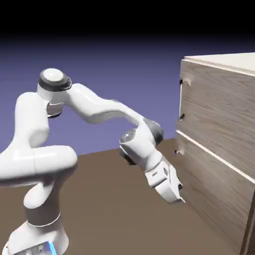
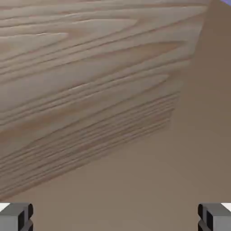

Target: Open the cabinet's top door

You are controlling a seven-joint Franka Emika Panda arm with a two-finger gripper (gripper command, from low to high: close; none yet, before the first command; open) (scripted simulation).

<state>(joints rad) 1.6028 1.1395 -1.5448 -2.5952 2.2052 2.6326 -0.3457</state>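
We see the arm (image 1: 104,107) rising at the exterior view's left and bending down toward the cabinet (image 1: 214,104), which stands at the exterior view's right. Top door (image 1: 219,109): the upper wood-grain panel, lying flush, a slim upright handle (image 1: 181,99) near its edge on the arm's side. A pale strip (image 1: 214,155) parts it from the lower panel (image 1: 214,189).

Gripper (image 1: 183,194) tilted downward, beside the lower panel and well below the handle. Whether it touches the panel we cannot tell from here. In the hand view the jaws stand wide apart, a tip at each side of the bottom edge, with nothing between them but the brown surface (image 2: 135,180) beyond. Streaked wood fills that view's upper left; a sliver of blue-violet backdrop (image 2: 227,2) shows at its top right corner.
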